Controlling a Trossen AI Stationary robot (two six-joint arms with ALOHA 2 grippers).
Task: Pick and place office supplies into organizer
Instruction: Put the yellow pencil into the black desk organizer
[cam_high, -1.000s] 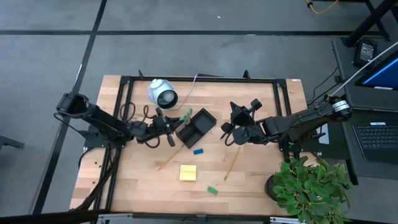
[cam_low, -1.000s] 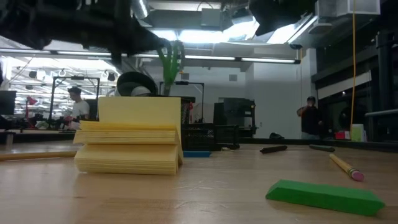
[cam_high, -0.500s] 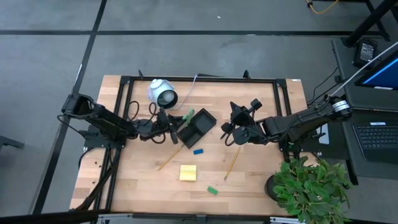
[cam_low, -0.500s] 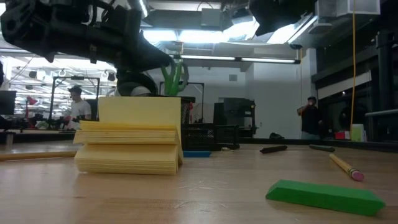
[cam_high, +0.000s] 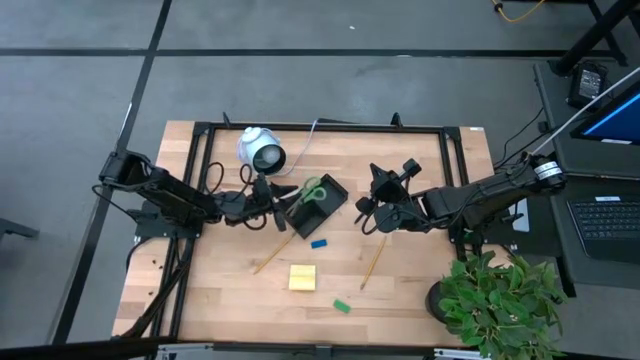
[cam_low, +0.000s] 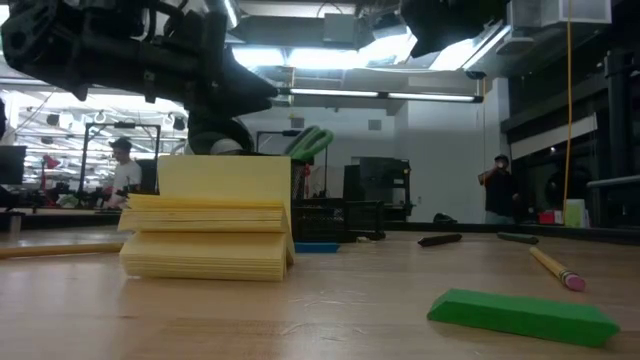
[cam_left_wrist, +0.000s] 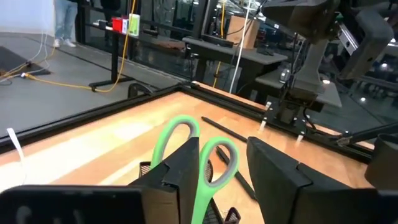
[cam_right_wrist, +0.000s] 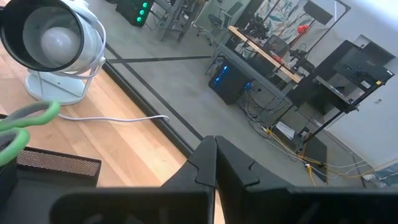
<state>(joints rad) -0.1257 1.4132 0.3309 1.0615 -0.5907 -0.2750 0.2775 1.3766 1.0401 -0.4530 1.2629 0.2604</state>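
The green-handled scissors (cam_high: 313, 190) lie tilted in the black mesh organizer (cam_high: 322, 208), their handles (cam_left_wrist: 186, 142) sticking up over its rim. My left gripper (cam_high: 272, 201) is open and level just left of the organizer, its fingers either side of the scissors' lower part. My right gripper (cam_high: 374, 207) hangs shut above the table to the organizer's right, holding nothing. On the wood lie a blue block (cam_high: 318, 243), two pencils (cam_high: 272, 255) (cam_high: 370, 265), a yellow sticky-note pad (cam_high: 302, 277) and a green block (cam_high: 342, 306). My left gripper stands open around the scissors; the blades' upper part (cam_left_wrist: 202, 186) runs close along one finger (cam_left_wrist: 177, 171), and I cannot tell whether they touch.
A white round device (cam_high: 260, 150) with a cable stands at the table's far side, left of the organizer. A black frame (cam_high: 320, 127) runs along the table's far and side edges. A black pen (cam_low: 440, 239) lies on the wood. A potted plant (cam_high: 500, 300) stands at the near right corner.
My left gripper has opened and let go of the scissors. The scissors, which stood nearly upright in its fingers, have tipped over toward the table's right and now lie slanted in the organizer.
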